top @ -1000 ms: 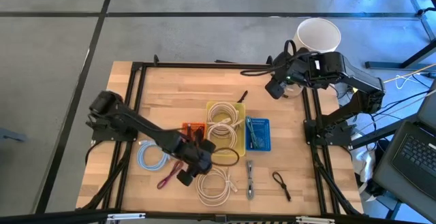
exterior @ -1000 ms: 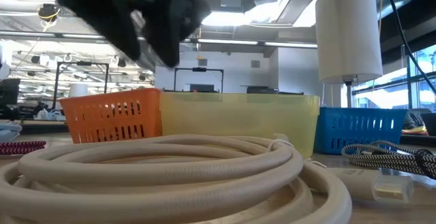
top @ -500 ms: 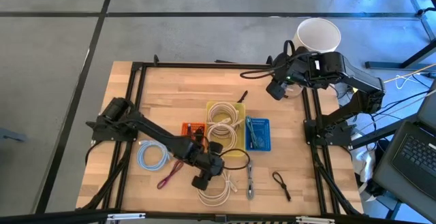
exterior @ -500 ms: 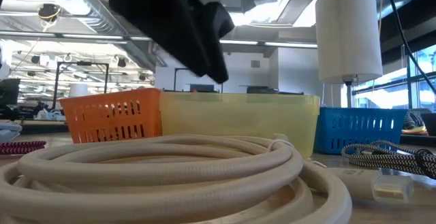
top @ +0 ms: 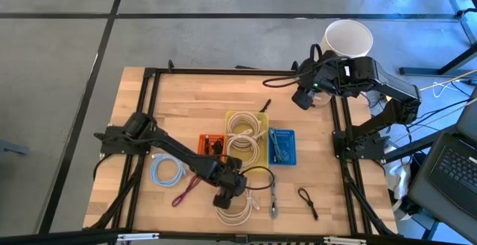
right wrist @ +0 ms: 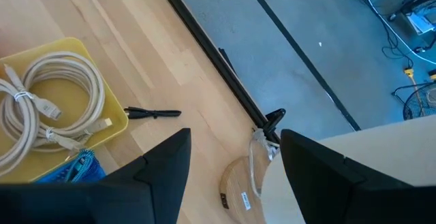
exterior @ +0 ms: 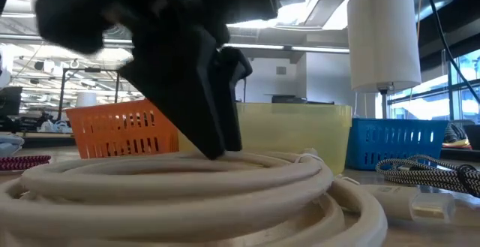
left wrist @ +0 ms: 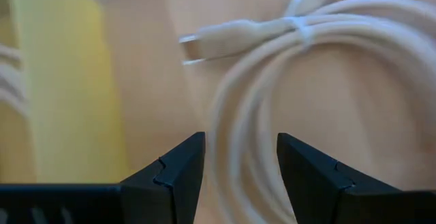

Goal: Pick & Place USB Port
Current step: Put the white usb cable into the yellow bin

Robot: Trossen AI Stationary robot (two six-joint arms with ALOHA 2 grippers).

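The left gripper (top: pixel 224 199) sits low over the loose coiled white USB cable (top: pixel 237 204) just in front of the yellow bin (top: pixel 261 118), fingers (left wrist: pixel 178 170) spread apart and empty, straddling a strand of the coil in the left wrist view. That looks like lining up a grasp on the cable near its plug (left wrist: pixel 216 39), which lies just ahead of the gripper. Another white cable is already in the yellow bin, with the orange basket (top: pixel 211 141) and blue basket (top: pixel 282 146) touching its two sides. The right gripper (top: pixel 301 97) hangs idle far behind the bin, fingers parted and empty
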